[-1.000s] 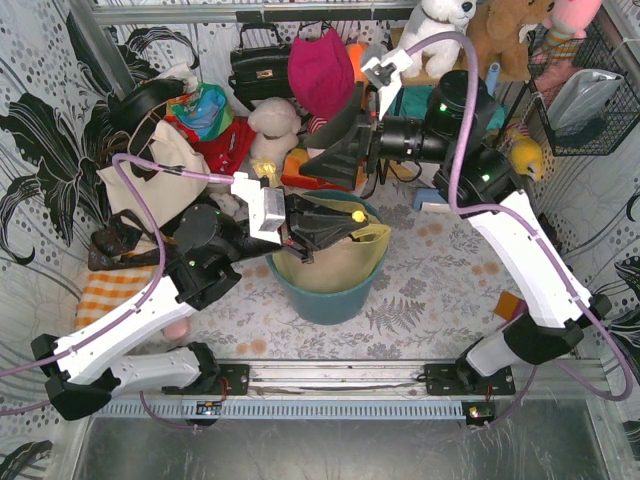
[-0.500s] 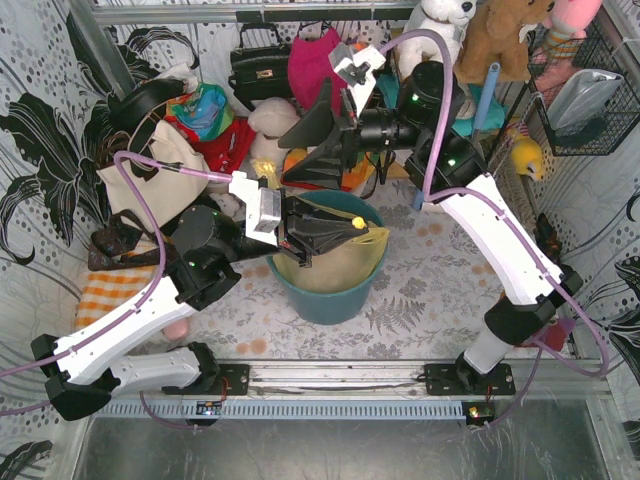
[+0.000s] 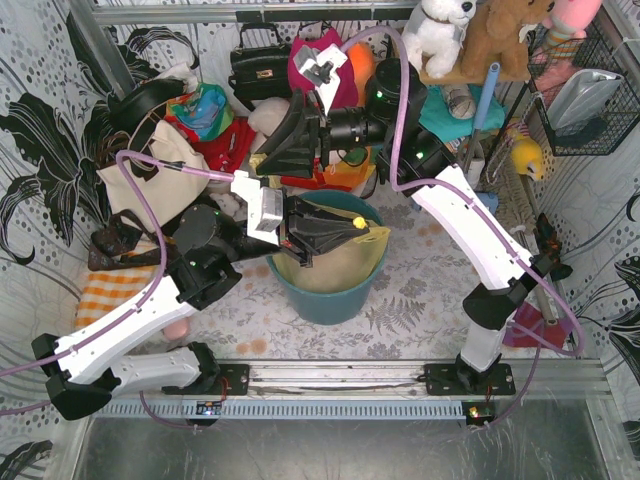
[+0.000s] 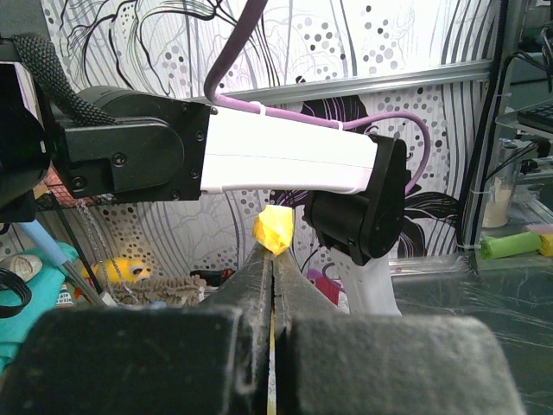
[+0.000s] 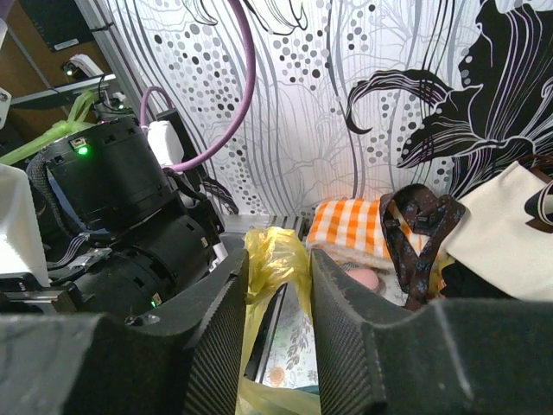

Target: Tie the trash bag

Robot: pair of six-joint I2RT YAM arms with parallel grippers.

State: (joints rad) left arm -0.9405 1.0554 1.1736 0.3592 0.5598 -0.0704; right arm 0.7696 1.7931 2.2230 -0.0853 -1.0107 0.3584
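Observation:
The trash bag (image 3: 335, 262), thin yellow plastic, lines the round teal bin (image 3: 330, 295) at the table's middle. My left gripper (image 3: 352, 228) hangs over the bin's right rim, shut on a corner of the bag. In the left wrist view a yellow tuft of bag (image 4: 275, 226) pokes out beyond the tips of the left gripper (image 4: 272, 252). My right gripper (image 3: 262, 165) is behind the bin's left rim, pointing left. In the right wrist view the right gripper (image 5: 278, 259) is partly narrowed, with a bunched fold of bag (image 5: 270, 246) between its pads and a gap still showing.
Handbags, soft toys and a red cap (image 3: 320, 70) are piled along the back wall. A cream tote (image 3: 150, 170) and an orange checked cloth (image 3: 110, 290) lie at the left. A wire basket (image 3: 590, 90) hangs at the right. The metal rail (image 3: 330, 380) runs along the near edge.
My right arm has swung left across the back of the bin, and its jaws have narrowed around a fold of the bag. The left arm has not moved.

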